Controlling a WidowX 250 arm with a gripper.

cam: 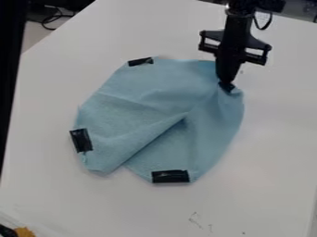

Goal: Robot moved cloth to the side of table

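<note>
The black gripper (227, 86) hangs down from the top right, its tip at the upper right edge of the light blue cloth (148, 106). It is shut on that edge, where the cloth bunches up beside a bit of black tape. From there a fold runs down to the lower left across the cloth, which otherwise lies spread out around the middle of the table. Pieces of black tape mark its top, left and bottom edges.
The white table (266, 152) extends around the cloth on all sides. A dark cable (51, 19) lies beyond the table's upper left edge. Something orange and black (23, 232) shows at the bottom left corner.
</note>
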